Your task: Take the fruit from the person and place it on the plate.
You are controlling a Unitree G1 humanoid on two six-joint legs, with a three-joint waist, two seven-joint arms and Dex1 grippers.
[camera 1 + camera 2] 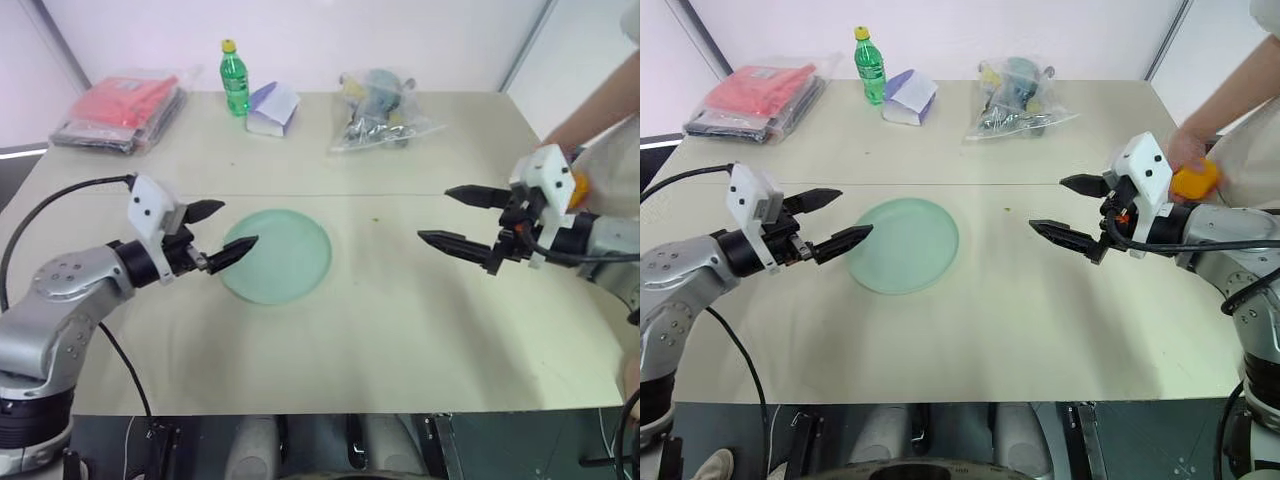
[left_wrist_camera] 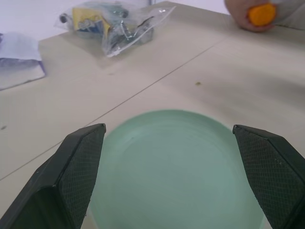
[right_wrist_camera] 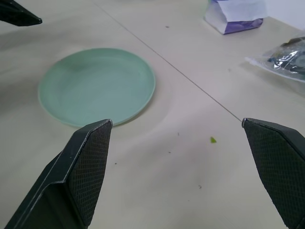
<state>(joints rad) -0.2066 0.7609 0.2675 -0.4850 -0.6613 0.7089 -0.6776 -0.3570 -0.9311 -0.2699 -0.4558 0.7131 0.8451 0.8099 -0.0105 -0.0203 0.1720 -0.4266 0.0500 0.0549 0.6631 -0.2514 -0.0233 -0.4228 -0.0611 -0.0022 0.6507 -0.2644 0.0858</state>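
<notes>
On the beige table (image 1: 1040, 330), the pale mint-green plate (image 1: 904, 245) lies flat and bare, between both grippers. At the table's right edge the person's hand (image 1: 1185, 150) holds the fruit (image 1: 1196, 182), small, glossy, orange-yellow. Left gripper (image 1: 830, 221) and right gripper (image 1: 1065, 208): fingers spread wide, holding nothing.

The plate (image 1: 903, 244), round, flat and pale mint green, lies bare on the table just ahead of the left gripper's spread fingers (image 1: 843, 241). The glossy orange fruit (image 1: 1195, 181) sits in the person's hand (image 1: 1183, 153), just behind the right gripper's fingers (image 1: 1068, 237).
</notes>
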